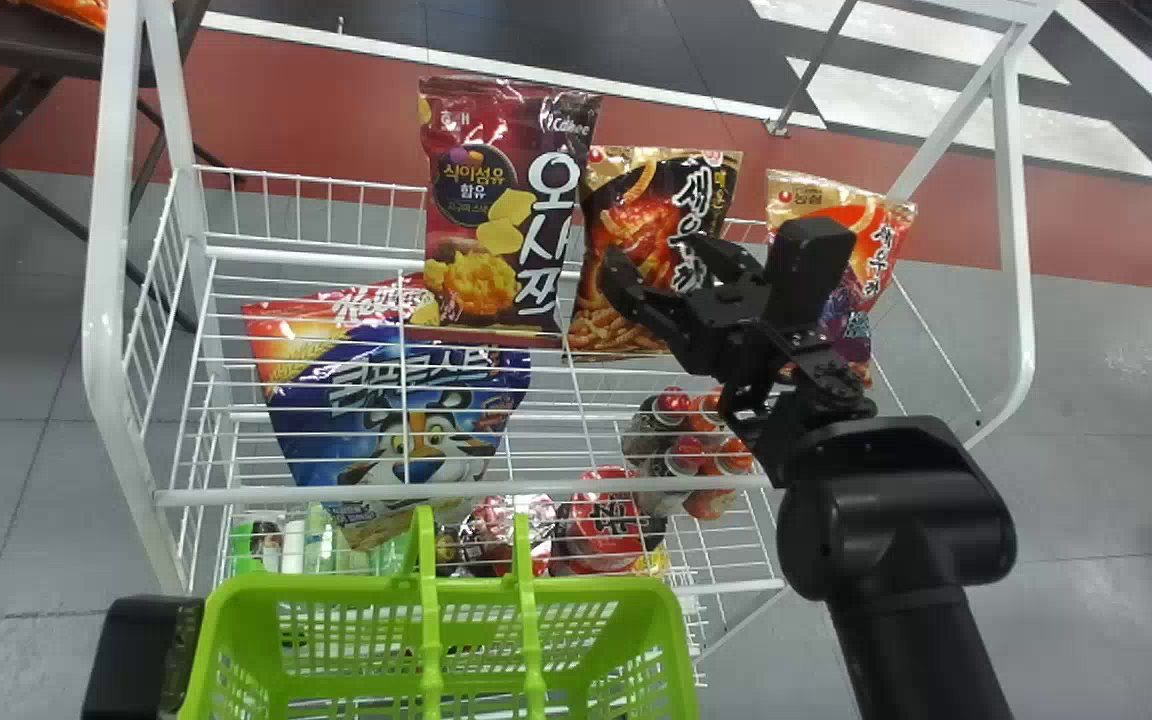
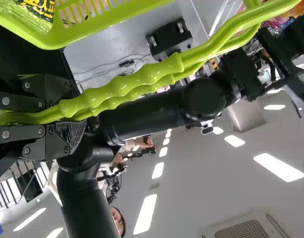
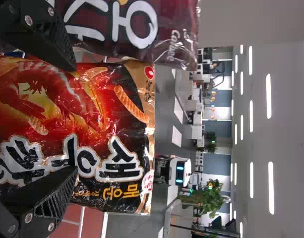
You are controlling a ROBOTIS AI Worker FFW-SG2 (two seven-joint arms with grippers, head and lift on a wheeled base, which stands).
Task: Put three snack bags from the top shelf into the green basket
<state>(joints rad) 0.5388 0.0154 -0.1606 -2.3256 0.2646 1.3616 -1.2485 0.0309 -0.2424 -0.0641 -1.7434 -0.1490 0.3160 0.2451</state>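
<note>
In the head view my right gripper (image 1: 668, 262) is open in front of the black snack bag (image 1: 626, 210), between the purple snack bag (image 1: 481, 215) and the orange snack bag (image 1: 836, 215). The right wrist view has this gripper (image 3: 70, 119) with its fingers apart across the black bag (image 3: 107, 111); contact cannot be told. The green basket (image 1: 591, 592) stands low before the rack, a black part of my left arm (image 1: 141, 655) at its left. In the left wrist view my left gripper (image 2: 72, 119) is shut on the basket handles (image 2: 142, 82); a green-yellow packet (image 2: 30, 15) lies in the basket.
The white wire rack (image 1: 456, 492) surrounds the bags, its side frames (image 1: 1021, 250) rising at both sides. A blue cereal bag (image 1: 386, 420), bottles (image 1: 681, 455) and red-lidded cups (image 1: 606, 530) sit lower. A dark table (image 1: 16, 50) stands at the back left.
</note>
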